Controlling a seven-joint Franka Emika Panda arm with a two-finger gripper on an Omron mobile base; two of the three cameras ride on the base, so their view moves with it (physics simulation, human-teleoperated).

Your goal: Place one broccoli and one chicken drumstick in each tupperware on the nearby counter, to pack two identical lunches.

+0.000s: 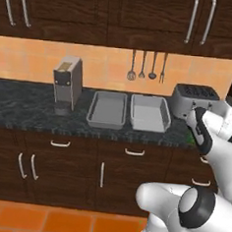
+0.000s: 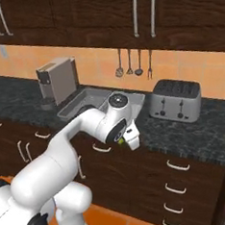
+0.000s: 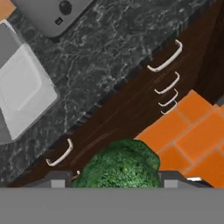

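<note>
**Green broccoli clamped in the gripper above the counter's edge**

Green and lumpy, the broccoli (image 3: 120,165) sits between the two dark finger tips of our gripper (image 3: 117,179) in the hand view, one tip pressed against each side of it, so we read the jaws as clamped on it. In the right base view we see a sliver of the same green under the white hand (image 2: 127,137), which hangs above the level of the worktop, by its front lip.

Past the broccoli, the hand view looks down on the counter (image 3: 109,57), dark marbled stone above brown drawers with curved silver handles, and on orange floor tiles (image 3: 192,131) beyond.

On the counter we find two grey tupperware trays side by side, nearly touching: the left tray (image 1: 107,109) and the right tray (image 1: 149,112). We cannot make out anything lying inside either. Just right of them stands the silver four-slot toaster (image 1: 194,99); left of them stands a grey coffee machine (image 1: 67,82). Utensils (image 1: 147,66) hang on the orange wall above the trays.
</note>
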